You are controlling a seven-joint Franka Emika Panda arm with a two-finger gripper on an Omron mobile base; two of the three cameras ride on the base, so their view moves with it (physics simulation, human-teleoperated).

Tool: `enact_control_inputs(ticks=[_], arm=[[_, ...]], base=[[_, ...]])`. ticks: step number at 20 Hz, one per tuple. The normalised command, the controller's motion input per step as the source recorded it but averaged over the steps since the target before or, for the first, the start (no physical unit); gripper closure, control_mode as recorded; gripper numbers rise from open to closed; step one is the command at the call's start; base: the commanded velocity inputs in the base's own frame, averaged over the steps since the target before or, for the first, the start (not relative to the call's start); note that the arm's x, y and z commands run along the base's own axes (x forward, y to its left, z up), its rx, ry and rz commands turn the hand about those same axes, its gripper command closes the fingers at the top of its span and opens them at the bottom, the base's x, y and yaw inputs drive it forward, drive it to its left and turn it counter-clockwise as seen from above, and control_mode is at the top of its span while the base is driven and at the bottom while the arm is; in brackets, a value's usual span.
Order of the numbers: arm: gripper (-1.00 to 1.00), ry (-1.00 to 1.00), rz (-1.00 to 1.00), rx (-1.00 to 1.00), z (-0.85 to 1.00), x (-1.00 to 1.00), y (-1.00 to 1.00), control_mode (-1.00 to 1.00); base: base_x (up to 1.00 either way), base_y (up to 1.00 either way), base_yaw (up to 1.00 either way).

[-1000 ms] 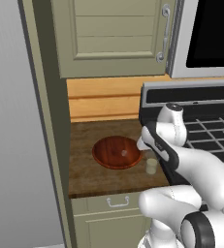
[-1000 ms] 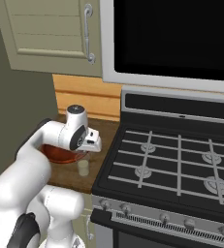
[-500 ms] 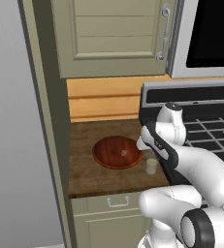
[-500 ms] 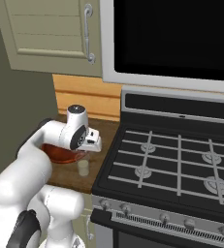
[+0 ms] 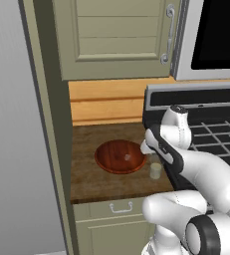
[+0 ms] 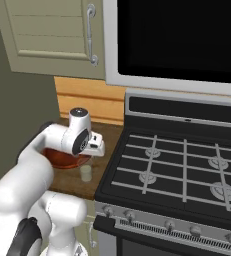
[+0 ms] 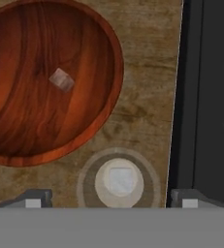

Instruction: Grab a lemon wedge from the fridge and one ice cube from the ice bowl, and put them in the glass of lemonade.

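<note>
My gripper hangs open right above the glass of lemonade, one fingertip on each side of it and nothing between them. A whitish ice cube lies inside the glass. To the left, the reddish-brown ice bowl holds another ice cube. In the left base view the glass stands on the wooden counter just right of the bowl, under my hand. From the right base view, the glass shows below the gripper. The fridge shows at the left edge of the left base view, and the lemon wedge is out of view.
The black stove borders the narrow wooden counter on the right, with its raised edge close to the glass. A beige wall cabinet hangs above and a tall panel closes the left side.
The jaws have spread wide apart above the glass. The arm has barely moved.
</note>
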Motion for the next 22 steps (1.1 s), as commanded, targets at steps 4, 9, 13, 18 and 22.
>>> enact_control_inputs(ticks=[4, 9, 13, 18, 22], arm=[[-1.0, -0.1, 0.0, 0.07, 0.32, -0.23, 0.0, -1.0], [-1.0, -0.11, 0.0, 0.09, 0.35, -0.35, -0.01, -1.0], [-1.0, -0.08, 0.0, 0.03, 0.29, -0.24, 0.0, -1.0], [-1.0, -0.17, 0.0, 0.05, 0.4, -0.86, 0.0, -1.0], [-1.0, 0.05, -0.03, -0.05, 1.0, -0.55, -0.14, -1.0]], base=[[0.0, 0.0, 0.0], [0.0, 0.0, 0.0], [0.0, 0.0, 0.0], [0.0, 0.0, 0.0], [0.0, 0.0, 0.0]])
